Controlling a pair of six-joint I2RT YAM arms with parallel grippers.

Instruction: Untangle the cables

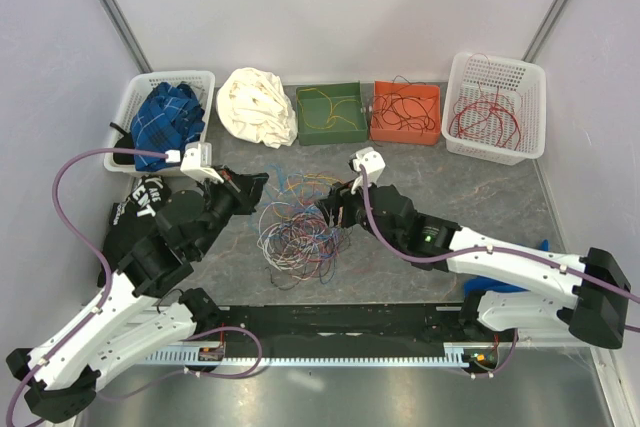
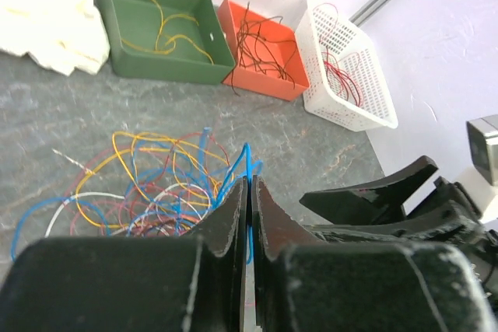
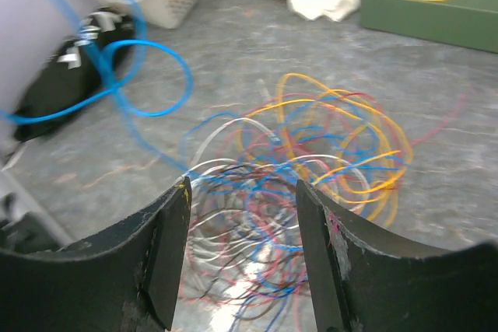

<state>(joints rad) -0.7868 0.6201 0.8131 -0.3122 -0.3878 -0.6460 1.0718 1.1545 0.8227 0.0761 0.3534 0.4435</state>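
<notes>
My left gripper (image 2: 249, 184) is pressed together on a single blue cable (image 2: 247, 157). It rises out of the pile of cables (image 1: 298, 232) lying near the middle of the table (image 1: 430, 177), between my two arms. My right gripper (image 3: 243, 192) is spread, with a jaw to either side of the pile's right part and well above it, holding nothing. The next pull, I judge, turns on direction. The pile lies to the right of my left gripper, and the blue strand runs from my pinch down and rightward into it. Drawing toward the table's left edge would therefore take the strand out along its own length. My right gripper, right over the knot, is the one placed to pin the rest down.
</notes>
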